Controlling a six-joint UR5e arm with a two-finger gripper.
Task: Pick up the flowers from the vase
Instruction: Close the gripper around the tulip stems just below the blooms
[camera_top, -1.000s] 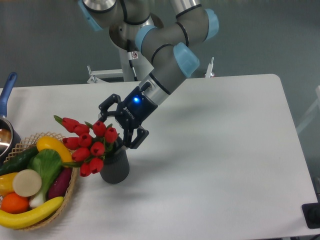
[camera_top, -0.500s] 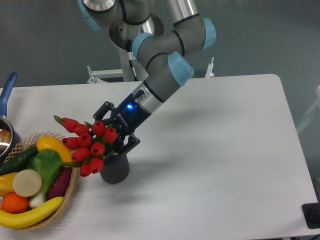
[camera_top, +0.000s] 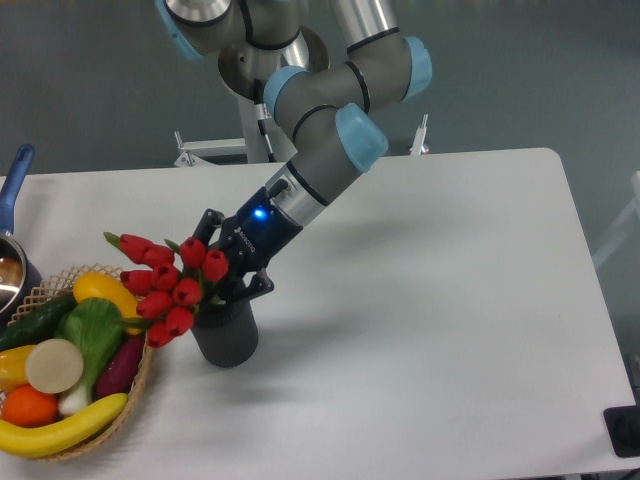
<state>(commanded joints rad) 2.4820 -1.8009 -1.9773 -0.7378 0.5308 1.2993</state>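
One gripper (camera_top: 232, 272), its fingers drawn in around the stems of the flowers (camera_top: 165, 285), seems to hold them just above the vase (camera_top: 226, 337), though I can't tell how firmly. If that hold is loose, the bunch could slip out or drag the vase over toward the basket (camera_top: 146, 374).

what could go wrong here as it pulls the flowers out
1. The gripper sits right at the vase mouth, so lifting may drag or tip the vase.
2. The flowers lean over the basket rim, so the buds may snag on the fruit.
3. Its hold on the stems is hidden and may slip.
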